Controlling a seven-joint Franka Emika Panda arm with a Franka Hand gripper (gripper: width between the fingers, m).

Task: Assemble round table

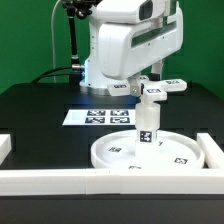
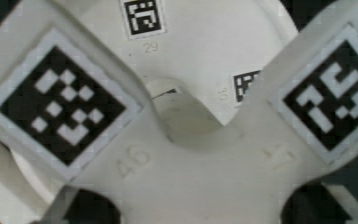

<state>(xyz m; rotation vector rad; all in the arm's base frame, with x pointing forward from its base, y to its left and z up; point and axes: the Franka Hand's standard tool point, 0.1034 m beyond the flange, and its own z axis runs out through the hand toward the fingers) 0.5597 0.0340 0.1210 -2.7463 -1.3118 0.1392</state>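
Disc (image 1: 115,152), leg (image 1: 147,125) and cross-shaped piece (image 1: 168,87) of the round table were all white plastic. They looked light, hard and smooth, and maybe a bit slippery. None of them looked easy to break.

The disc lay flat near the desk edge closest to the exterior camera, toward that view's right corner. It sat just behind a long white border bar (image 1: 60,180). It looked too wide to pinch across, so its thin rim seemed the best place to hold it. The leg stood upright on the disc, and its round side looked good for gripping.

The cross-shaped piece was up at the top of the leg, right under the gripper (image 1: 146,86). It could not be seen whether the piece sat on the leg or hung just above it. One of its thin arms looked like the best spot to pinch.

In the wrist view the cross-shaped piece (image 2: 176,120) filled almost the whole picture, so it was very close. The gripper was clenched on the piece.

The marker board (image 1: 100,117) lay farther back on the desk.
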